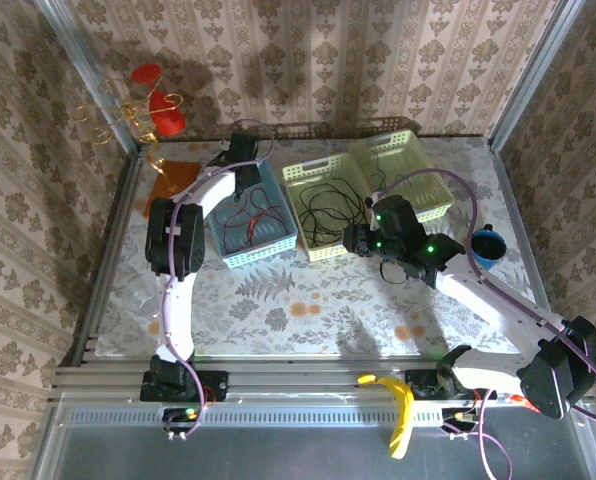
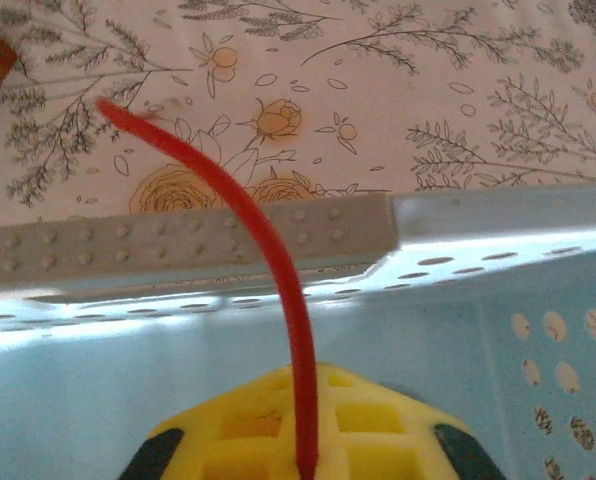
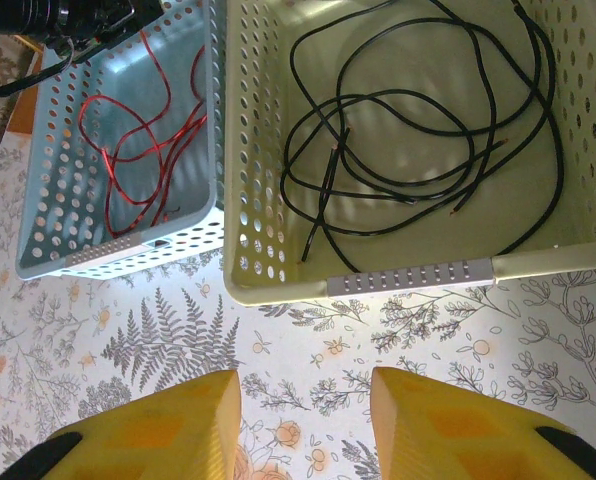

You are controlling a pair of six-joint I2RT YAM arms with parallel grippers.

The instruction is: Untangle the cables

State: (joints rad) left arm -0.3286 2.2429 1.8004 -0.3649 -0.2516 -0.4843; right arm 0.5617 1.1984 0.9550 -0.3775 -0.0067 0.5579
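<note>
A red cable [image 2: 268, 250] runs up from between the yellow fingers of my left gripper [image 2: 308, 465], which is shut on it, and arcs over the rim of a light-blue basket [image 2: 178, 250]. The rest of the red cable [image 3: 138, 140] lies looped in that blue basket [image 3: 118, 250]. A black cable [image 3: 398, 130] lies coiled in the pale yellow basket [image 3: 408, 280] beside it. My right gripper [image 3: 306, 420] hangs open over the flowered table just in front of the yellow basket, nothing between its fingers. From above, the left gripper [image 1: 246, 170] is at the blue basket's far end and the right gripper [image 1: 356, 238] is by the yellow basket [image 1: 323, 250].
A second pale yellow basket [image 1: 408, 170] stands at the back right. A blue cup [image 1: 488, 245] sits near the right wall. A red and gold ornament [image 1: 163, 115] and an orange mat [image 1: 173, 175] are at the back left. A yellow object [image 1: 398, 410] lies on the near rail.
</note>
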